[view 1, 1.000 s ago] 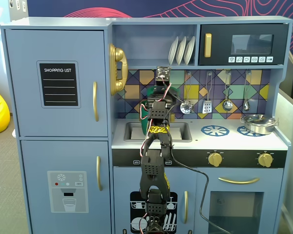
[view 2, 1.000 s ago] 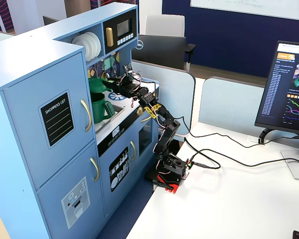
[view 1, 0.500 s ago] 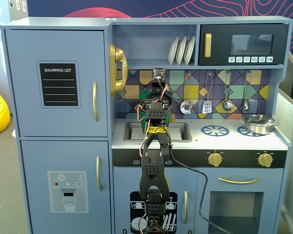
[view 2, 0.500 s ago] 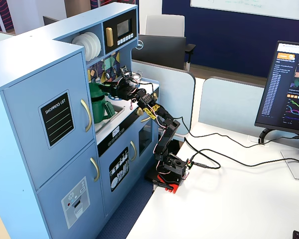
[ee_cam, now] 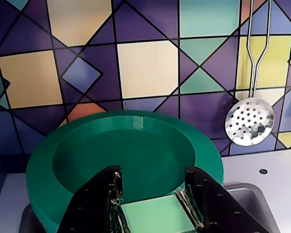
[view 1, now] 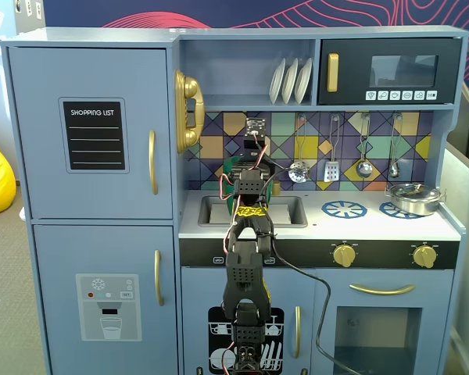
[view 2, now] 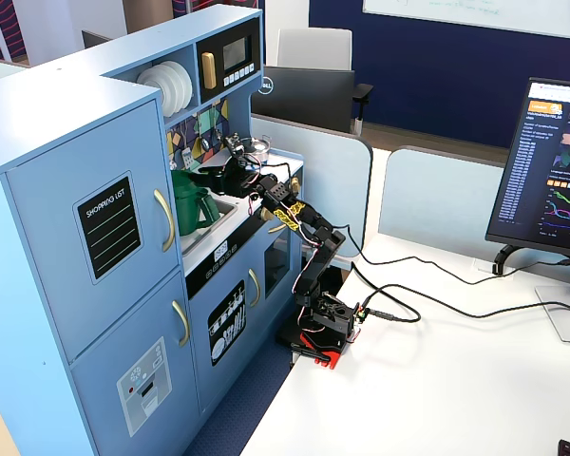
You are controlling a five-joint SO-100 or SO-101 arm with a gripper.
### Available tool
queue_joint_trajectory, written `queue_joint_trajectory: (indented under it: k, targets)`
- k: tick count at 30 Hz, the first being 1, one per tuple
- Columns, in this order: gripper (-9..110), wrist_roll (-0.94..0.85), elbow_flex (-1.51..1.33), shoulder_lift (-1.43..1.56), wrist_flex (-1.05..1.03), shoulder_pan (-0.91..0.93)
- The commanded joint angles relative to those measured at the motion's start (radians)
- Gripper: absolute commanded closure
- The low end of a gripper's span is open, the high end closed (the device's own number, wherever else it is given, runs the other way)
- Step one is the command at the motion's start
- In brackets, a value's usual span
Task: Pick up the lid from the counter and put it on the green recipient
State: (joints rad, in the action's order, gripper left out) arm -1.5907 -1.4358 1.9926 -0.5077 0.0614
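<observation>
Green lid (ee_cam: 157, 216) pinched by its handle in closed jaws, could easily land crooked on pot (ee_cam: 121, 160) if dropped off-centre.

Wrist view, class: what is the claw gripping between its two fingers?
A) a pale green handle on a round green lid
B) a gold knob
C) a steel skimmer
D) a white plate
A: the claw is closed on the pale green raised handle of the lid, while the skimmer hangs untouched on the tiled wall.
</observation>
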Motion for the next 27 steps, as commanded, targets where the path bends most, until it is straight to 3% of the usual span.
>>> queue_joint_trajectory:
  k: [1,9,15,18,27]
  targets:
    - [101,-0.012,-0.002,0.072,0.032,0.008]
    - [68,0.049,0.02,0.061,0.135,0.003]
    - [67,0.014,0.143,0.038,0.126,0.003]
    - [69,-0.015,0.149,0.104,0.021,0.003]
    - [70,-0.052,-0.305,0.603,-0.325,0.002]
